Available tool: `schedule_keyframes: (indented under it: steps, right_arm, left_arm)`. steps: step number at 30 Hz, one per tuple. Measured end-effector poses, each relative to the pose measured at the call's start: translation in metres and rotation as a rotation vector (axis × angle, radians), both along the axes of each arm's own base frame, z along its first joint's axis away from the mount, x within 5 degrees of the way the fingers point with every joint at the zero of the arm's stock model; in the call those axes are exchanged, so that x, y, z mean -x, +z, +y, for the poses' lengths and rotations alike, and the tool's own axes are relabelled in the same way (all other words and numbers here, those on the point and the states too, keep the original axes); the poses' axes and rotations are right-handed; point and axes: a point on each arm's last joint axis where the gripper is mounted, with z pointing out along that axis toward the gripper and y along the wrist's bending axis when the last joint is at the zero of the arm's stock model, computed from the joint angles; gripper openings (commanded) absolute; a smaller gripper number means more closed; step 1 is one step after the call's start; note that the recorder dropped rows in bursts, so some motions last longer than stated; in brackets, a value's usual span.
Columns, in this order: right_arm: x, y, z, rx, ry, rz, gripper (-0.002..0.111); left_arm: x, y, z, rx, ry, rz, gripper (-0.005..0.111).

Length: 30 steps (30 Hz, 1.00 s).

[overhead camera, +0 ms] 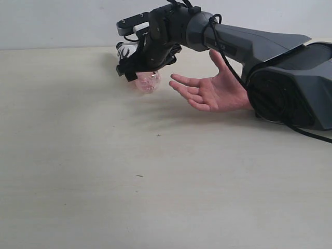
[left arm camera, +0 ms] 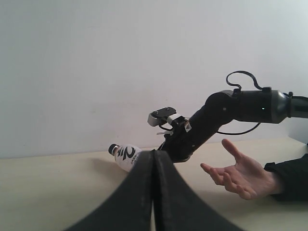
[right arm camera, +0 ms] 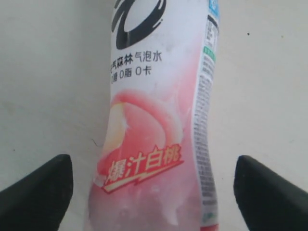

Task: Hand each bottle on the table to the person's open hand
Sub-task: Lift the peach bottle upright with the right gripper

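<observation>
Now the right gripper point(overhead camera: 136, 71) is hanging in the upper middle of the exterior frame, just left of centre. It sits at the end of a dark arm point(overhead camera: 244, 44) that is reaching in from the right edge. Its jaws are standing wide apart and are gripping nothing. In the right wrist view the two black fingertips point(right arm camera: 36, 192) are flanking a pink peach-label bottle point(right arm camera: 159, 120), with bare tabletop showing between each tip and the bottle's sides.

The bottle is lying on its side on the pale cream table point(overhead camera: 104, 197), directly beneath that gripper in the exterior view. Only its pinkish end is showing there below the fingers. In the left wrist view its black cap point(left arm camera: 113, 149) is sitting at the end farther from the person, and a white label with a bold black mark is facing the camera.

The person's open hand point(overhead camera: 212, 93) is being held palm up just right of the bottle, right of centre in the upper half of the exterior frame. Its fingers are spreading toward the bottle without touching it. A black sleeve point(left arm camera: 288, 180) is covering the wrist.

The left gripper point(left arm camera: 154, 159) is fully closed, its two dark fingers pressing flat against each other with nothing between them.
</observation>
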Motion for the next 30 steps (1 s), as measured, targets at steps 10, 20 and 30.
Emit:
schedule_keyframes:
  steps: [10, 20, 30]
  right_arm:
    - [0.000, -0.001, -0.001, 0.007, -0.022, 0.012, 0.038]
    - [0.003, 0.004, -0.005, 0.045, -0.017, 0.041, 0.000]
    - [0.011, 0.055, -0.007, 0.027, 0.001, 0.001, 0.000]
  left_arm:
    - [0.000, 0.000, 0.000, 0.000, 0.000, 0.000, 0.000]
    - [0.000, 0.000, 0.000, -0.002, 0.000, 0.000, 0.000]
    - [0.000, 0.000, 0.000, -0.002, 0.000, 0.000, 0.000]
